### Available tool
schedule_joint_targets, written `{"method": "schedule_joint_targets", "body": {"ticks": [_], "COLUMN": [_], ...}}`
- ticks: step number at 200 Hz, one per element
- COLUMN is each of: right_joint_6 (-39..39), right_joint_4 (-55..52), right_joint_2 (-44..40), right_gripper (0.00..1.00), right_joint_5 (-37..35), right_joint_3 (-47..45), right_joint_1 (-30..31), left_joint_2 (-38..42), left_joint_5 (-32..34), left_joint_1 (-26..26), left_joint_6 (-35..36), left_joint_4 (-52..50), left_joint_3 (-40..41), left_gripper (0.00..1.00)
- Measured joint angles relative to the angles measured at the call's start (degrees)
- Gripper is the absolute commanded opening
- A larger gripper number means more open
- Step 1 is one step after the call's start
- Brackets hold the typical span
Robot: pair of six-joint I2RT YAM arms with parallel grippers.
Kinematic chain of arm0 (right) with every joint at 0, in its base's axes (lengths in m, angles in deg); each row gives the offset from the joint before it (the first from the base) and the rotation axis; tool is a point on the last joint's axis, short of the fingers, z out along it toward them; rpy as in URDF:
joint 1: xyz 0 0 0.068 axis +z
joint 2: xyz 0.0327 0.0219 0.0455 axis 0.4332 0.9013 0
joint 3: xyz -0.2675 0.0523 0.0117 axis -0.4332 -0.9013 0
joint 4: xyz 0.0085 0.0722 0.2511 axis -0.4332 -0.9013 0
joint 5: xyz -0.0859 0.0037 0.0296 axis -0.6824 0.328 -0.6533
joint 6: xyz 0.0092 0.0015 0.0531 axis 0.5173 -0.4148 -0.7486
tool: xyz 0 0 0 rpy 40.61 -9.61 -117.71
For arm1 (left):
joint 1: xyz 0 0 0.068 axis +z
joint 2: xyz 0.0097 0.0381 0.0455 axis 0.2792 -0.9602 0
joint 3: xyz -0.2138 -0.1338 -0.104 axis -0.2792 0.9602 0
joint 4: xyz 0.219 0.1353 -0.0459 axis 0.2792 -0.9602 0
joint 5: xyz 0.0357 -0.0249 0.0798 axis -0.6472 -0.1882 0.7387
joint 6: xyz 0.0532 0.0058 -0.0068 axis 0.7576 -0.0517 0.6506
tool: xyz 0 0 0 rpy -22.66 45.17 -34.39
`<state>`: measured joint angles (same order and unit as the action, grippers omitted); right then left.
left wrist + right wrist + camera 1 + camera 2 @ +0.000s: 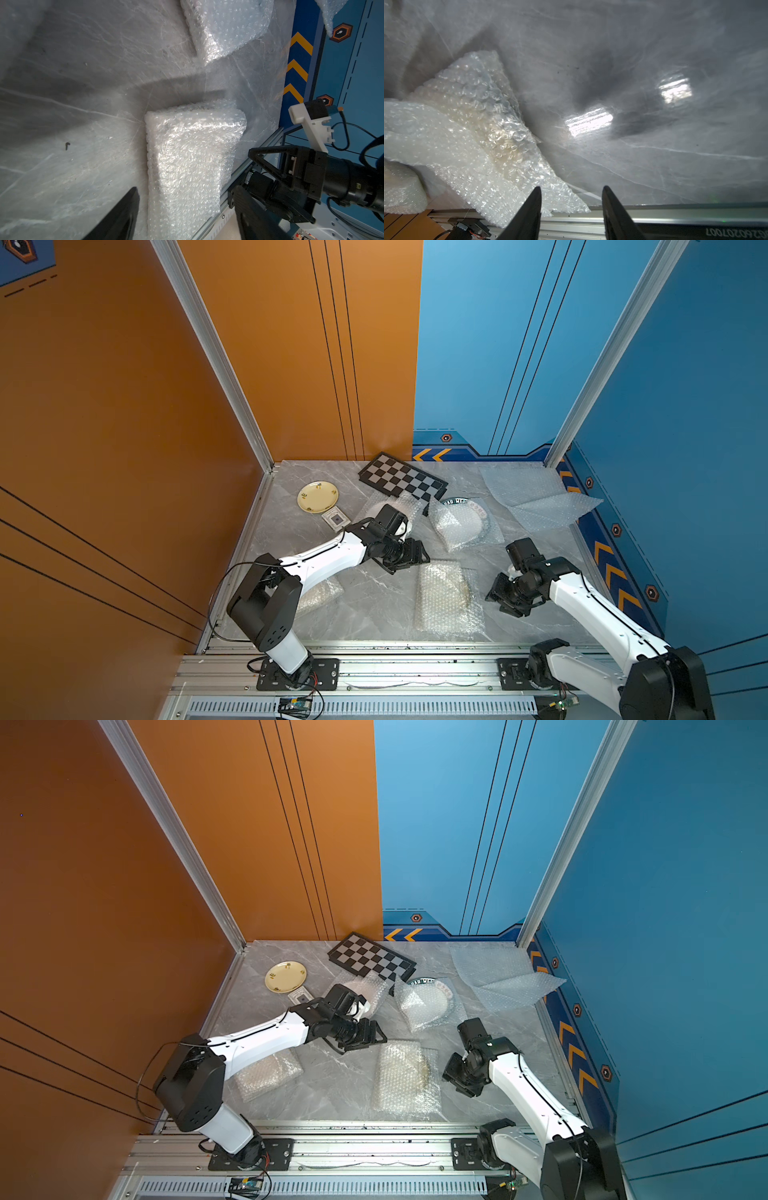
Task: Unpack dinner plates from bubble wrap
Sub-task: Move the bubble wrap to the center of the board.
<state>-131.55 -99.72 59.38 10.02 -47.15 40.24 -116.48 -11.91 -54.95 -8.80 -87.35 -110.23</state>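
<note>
Tabletop (pixel 374 605); wrapped plate (pixel 444 595) beside right hand (pixel 498 599)

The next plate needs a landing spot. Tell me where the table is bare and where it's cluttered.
Bare table at the front, between the front-left bundle and the centre bundle; also along the left edge, nearer than the yellow plate. Crowded at the back: checkerboard, card, half-unwrapped plate, loose bubble wrap.

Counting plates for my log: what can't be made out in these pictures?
- Front parcel, both top views: bubble wrap blurs its contents.
- Left parcel, both top views: left arm covers part.
- Lettered plate: wrap covers part; lettering too small to read.
</note>
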Motion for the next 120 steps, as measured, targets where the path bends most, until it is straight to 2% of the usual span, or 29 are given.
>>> {"method": "schedule_joint_targets", "body": {"ticks": [120], "right_joint_6": [1.51], "right_joint_4": [9.05], "right_joint_2": [5.22], "right_gripper": [0.46], "right_joint_5": [5.90], "right_joint_3": [-0.02], "right_joint_1": [0.00], "left_joint_2": [-1.25], "left_joint_5": [0.07], "left_joint_1": [-2.23], "left_joint_6": [-0.68], "left_joint_4": [-0.02], "left_joint_3": [-0.57], "left_gripper": [0.73]}}
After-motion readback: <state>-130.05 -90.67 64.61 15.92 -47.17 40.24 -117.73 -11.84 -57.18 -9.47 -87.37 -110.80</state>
